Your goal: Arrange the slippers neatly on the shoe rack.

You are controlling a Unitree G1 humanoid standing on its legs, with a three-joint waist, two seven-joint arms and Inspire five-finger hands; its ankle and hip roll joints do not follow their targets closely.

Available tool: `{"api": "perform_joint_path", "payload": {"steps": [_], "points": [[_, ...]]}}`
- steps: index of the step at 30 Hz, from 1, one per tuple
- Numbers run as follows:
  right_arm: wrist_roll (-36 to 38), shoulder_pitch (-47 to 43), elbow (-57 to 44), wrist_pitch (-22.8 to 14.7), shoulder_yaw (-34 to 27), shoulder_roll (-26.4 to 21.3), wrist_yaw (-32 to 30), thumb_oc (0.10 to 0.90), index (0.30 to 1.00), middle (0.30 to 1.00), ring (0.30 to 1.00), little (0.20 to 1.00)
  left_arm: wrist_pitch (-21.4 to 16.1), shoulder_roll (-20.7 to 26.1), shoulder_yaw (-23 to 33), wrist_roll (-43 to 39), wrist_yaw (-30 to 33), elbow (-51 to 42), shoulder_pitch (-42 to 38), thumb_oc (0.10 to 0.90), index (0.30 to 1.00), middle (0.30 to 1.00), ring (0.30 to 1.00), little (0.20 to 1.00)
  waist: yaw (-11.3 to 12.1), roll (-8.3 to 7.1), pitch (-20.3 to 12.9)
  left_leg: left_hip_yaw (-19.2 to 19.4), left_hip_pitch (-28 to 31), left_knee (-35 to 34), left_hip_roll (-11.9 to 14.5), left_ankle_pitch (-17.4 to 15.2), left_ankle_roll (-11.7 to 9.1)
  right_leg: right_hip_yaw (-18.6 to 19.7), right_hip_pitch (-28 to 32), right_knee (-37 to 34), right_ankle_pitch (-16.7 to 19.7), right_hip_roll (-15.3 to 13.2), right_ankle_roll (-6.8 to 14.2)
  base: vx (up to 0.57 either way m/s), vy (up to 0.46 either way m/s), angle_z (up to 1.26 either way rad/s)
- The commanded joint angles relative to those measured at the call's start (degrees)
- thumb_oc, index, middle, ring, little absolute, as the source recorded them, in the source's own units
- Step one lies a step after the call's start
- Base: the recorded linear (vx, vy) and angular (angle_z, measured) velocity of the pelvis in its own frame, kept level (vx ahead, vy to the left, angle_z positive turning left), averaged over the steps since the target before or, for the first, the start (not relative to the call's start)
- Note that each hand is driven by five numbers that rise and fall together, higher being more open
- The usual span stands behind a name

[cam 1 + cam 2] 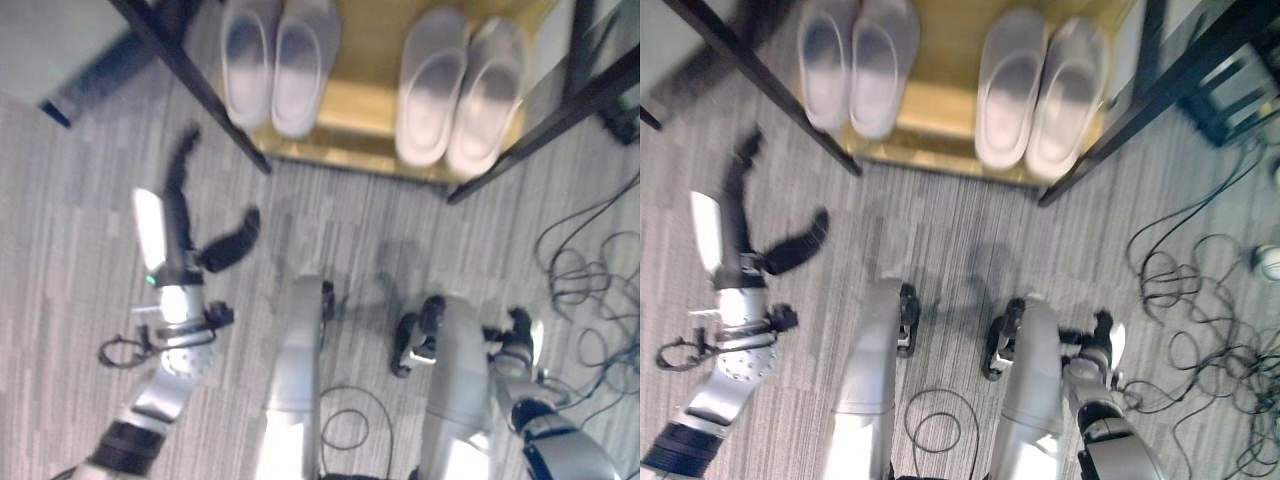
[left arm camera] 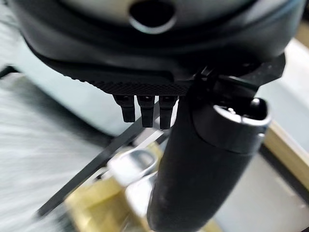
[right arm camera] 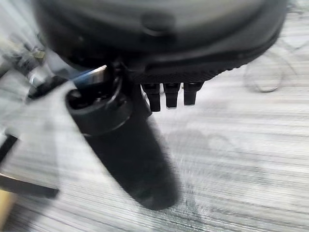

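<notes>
Grey striped carpet point(image 1: 80, 250) runs under everything, up to the foot of the shoe rack. On the left, the left hand point(image 1: 185, 235) hangs above that floor with fingers straight and thumb spread wide, holding nothing; it is near the rack's black front-left leg point(image 1: 200, 85). The right hand point(image 1: 1102, 340) sits low at the near right beside the robot, apparently empty, fingers loosely relaxed as far as its wrist view shows.

Farther out, the rack's yellow-brown shelf point(image 1: 350, 115) carries both pairs: the left pair of slippers point(image 1: 275, 65) and the right pair of slippers point(image 1: 455, 95), each set side by side, the two pairs well apart. All four look like pale moulded foam: probably light, a little springy and smooth-skinned, so a pinch across the heel rim or over the toe cover should hold best. A tangle of cables point(image 1: 1200, 300) lies on the floor at the right.
</notes>
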Motion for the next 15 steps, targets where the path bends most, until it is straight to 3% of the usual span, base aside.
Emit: {"api": "perform_joint_path", "payload": {"steps": [1,2,3,5,6,7,8,9,13,15], "points": [[-0.89,-1.06,-1.17,-3.98,-1.26,2.46,-1.64,0.800,0.900,0.900,0.900,0.900,-2.50,-1.68,-2.32,1.84,3.47,0.32,-0.51,0.800,0.900,0.900,0.900,0.900,-0.59,-2.03,-5.97,-3.14,7.15,-9.98,2.19,2.94,1.94,1.49,1.35,-13.82,8.01,-4.52,0.95,0.05,-0.007,0.22],[-0.89,0.49,-0.86,-4.01,-1.84,3.34,-1.67,0.800,0.900,0.900,0.900,0.900,-2.64,-2.67,-1.98,1.45,3.68,1.71,0.06,0.800,0.900,0.900,0.900,0.900,-1.09,-2.10,-6.68,-2.61,9.54,-13.50,1.76,4.07,1.53,0.63,4.00,-17.46,8.88,-4.77,1.13,0.14,0.029,0.29],[-1.02,5.59,-1.51,-4.76,-3.47,4.67,-1.68,0.800,0.900,0.900,0.900,0.900,-3.53,-4.83,-1.97,-0.01,3.41,3.82,1.40,0.800,0.900,0.900,0.900,0.900,-2.83,-2.13,-8.78,-0.98,18.88,-26.11,0.76,7.73,0.63,-2.09,13.55,-28.54,12.53,-5.08,2.56,0.14,0.066,0.33],[-1.21,6.78,-1.92,-4.93,-3.53,4.86,-1.82,0.800,0.900,0.900,0.900,0.900,-3.89,-5.36,-2.20,-0.09,3.19,4.29,1.45,0.800,0.900,0.900,0.900,0.900,-3.38,-1.99,-9.07,-0.64,22.81,-30.83,0.66,9.68,0.29,-3.15,17.54,-32.26,14.32,-5.39,3.22,0.07,0.072,0.54],[-1.73,8.52,-2.07,-4.98,-4.20,5.19,-1.68,0.800,0.900,0.900,0.900,0.900,-3.86,-5.71,-3.35,1.04,1.77,4.98,1.31,0.800,0.900,0.900,0.900,0.900,-4.01,-1.94,-10.35,-0.01,29.74,-40.85,0.09,14.40,-0.24,-5.63,24.80,-40.21,19.12,-6.06,4.01,0.00,0.047,0.65],[-1.73,8.56,-2.09,-4.97,-4.20,5.19,-1.69,0.800,0.900,0.900,0.900,0.900,-3.87,-5.72,-3.37,1.05,1.78,5.00,1.31,0.800,0.900,0.900,0.900,0.900,-4.04,-1.91,-10.04,-0.06,30.33,-41.30,0.08,14.61,-0.25,-5.76,25.41,-40.62,19.29,-6.04,4.02,0.10,0.083,0.49],[-1.90,9.52,-2.26,-4.81,-3.89,5.25,-1.47,0.800,0.900,0.900,0.900,0.900,-3.55,-7.27,-4.22,1.43,0.81,8.18,1.27,0.800,0.900,0.900,0.900,0.900,-4.55,-1.67,-10.87,1.07,37.72,-48.87,-0.26,17.11,-1.21,-7.88,33.22,-47.81,22.31,-5.90,5.38,0.14,0.044,0.20],[-1.80,10.14,-2.79,-4.78,-3.53,5.35,-1.27,0.800,0.900,0.900,0.900,0.900,-3.09,-8.29,-4.26,0.87,0.09,10.32,1.40,0.800,0.900,0.900,0.900,0.900,-5.04,-1.90,-11.67,1.63,40.49,-52.17,-0.17,18.10,-1.66,-8.43,35.99,-50.64,23.79,-5.60,5.89,0.19,0.062,0.17],[-0.51,11.79,-2.95,-4.37,-2.53,6.82,0.69,0.800,0.900,0.900,0.900,0.900,-0.96,-15.20,-2.45,-2.11,-1.79,29.09,2.39,0.800,0.900,0.900,0.900,0.900,-5.94,-2.09,-14.30,3.83,55.40,-68.08,-0.59,22.45,-2.02,-9.18,49.31,-65.90,31.02,-4.22,7.94,0.20,0.079,-0.06],[-1.16,11.86,-3.26,-4.11,-1.81,7.07,0.72,0.800,0.900,0.900,0.900,0.900,0.24,-17.69,-0.65,-3.53,-1.16,35.23,2.67,0.800,0.900,0.900,0.900,0.900,-6.06,-2.09,-15.49,5.34,61.25,-74.34,-1.30,23.48,-1.79,-8.60,53.14,-70.72,34.75,-4.14,9.23,0.11,0.149,-0.28]]}}
